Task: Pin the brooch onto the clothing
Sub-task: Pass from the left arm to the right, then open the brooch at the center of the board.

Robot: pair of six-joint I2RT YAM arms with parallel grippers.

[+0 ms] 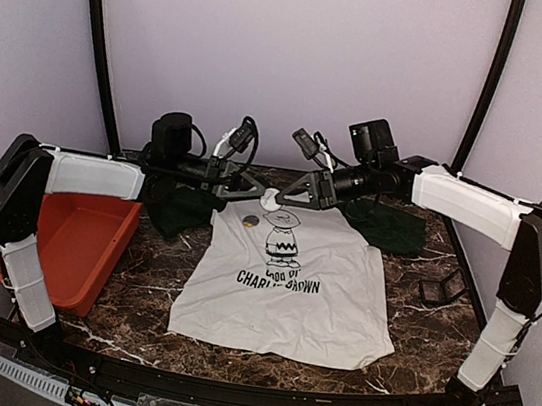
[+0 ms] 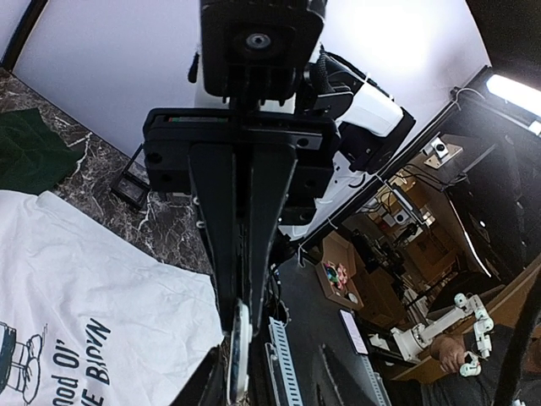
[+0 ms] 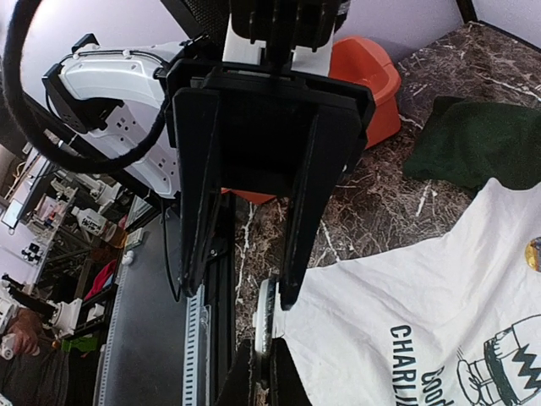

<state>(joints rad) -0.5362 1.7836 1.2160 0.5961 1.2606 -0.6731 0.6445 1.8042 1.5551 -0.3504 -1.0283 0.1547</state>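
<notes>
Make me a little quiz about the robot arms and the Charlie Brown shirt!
1. True or false: the orange bin sits on the left arm's side of the T-shirt.
2. Where is the round white brooch?
A) inside the bin
B) between the left gripper and the right gripper, at the shirt's collar end
C) lying on the shirt's bottom hem
3. Fill in: the shirt's sleeves are dark ____.

Key: 1 true; 2 B; 3 green.
</notes>
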